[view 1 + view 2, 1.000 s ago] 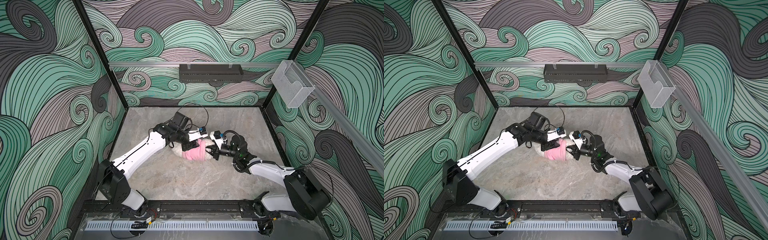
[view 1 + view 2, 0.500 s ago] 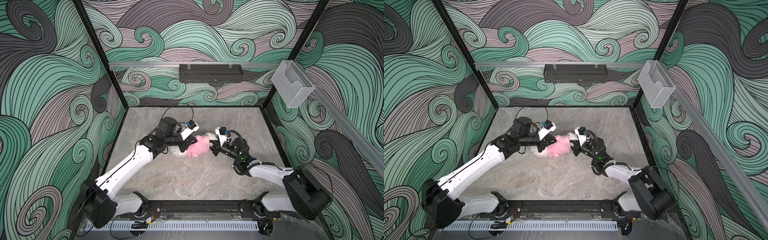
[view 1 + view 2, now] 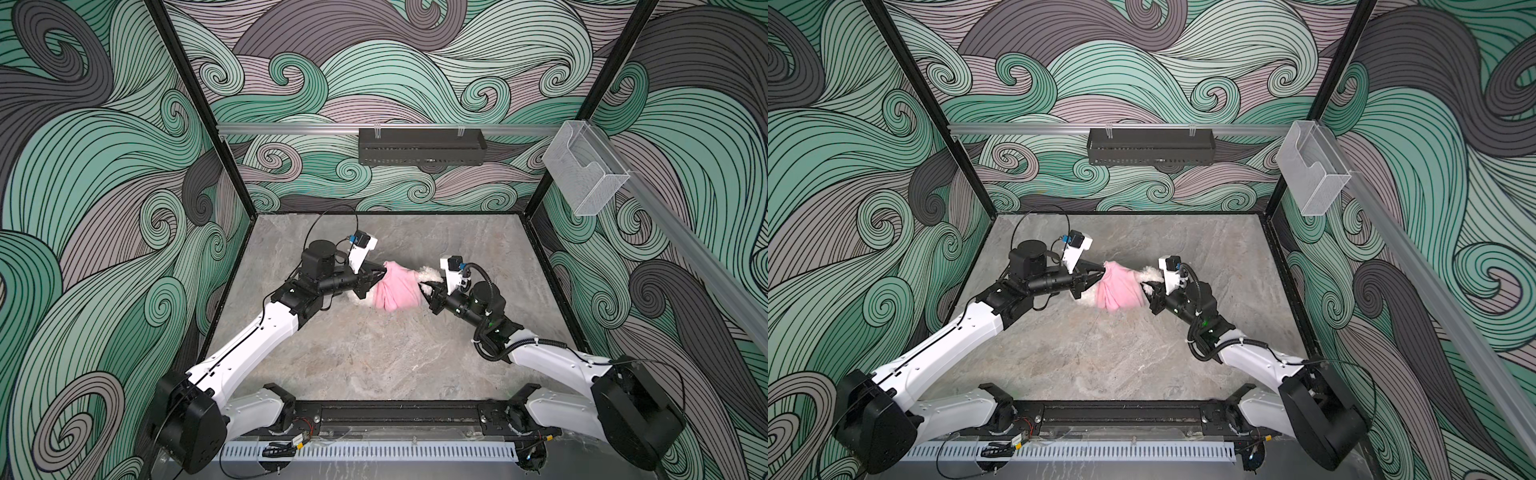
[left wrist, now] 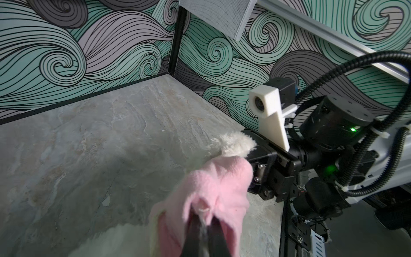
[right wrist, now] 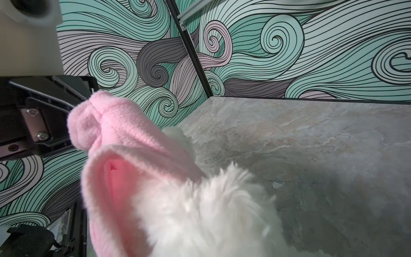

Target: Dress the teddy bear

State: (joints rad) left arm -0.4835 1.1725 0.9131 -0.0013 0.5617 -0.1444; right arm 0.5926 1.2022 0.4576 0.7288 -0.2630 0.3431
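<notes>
Black rack (image 3: 422, 146), clear bin (image 3: 584, 172), grey tabletop (image 3: 374, 353)

Grey marbled tabletop (image 3: 374, 353); teddy bear (image 3: 428, 273) in pink shirt (image 3: 395, 291) near middle, contact with top unclear.

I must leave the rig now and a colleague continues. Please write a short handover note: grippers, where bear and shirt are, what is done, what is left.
Left gripper: shut on the shirt edge.
Right gripper: shut, apparently on fur of the bear at the opposite end; fingertips hidden.
Bear and shirt: at the middle of the table, stretched between both grippers.
Done: shirt covers most of the bear; fur shows at both ends.
Left: pull the shirt straight; whether head and arms are through, I cannot tell.
</notes>
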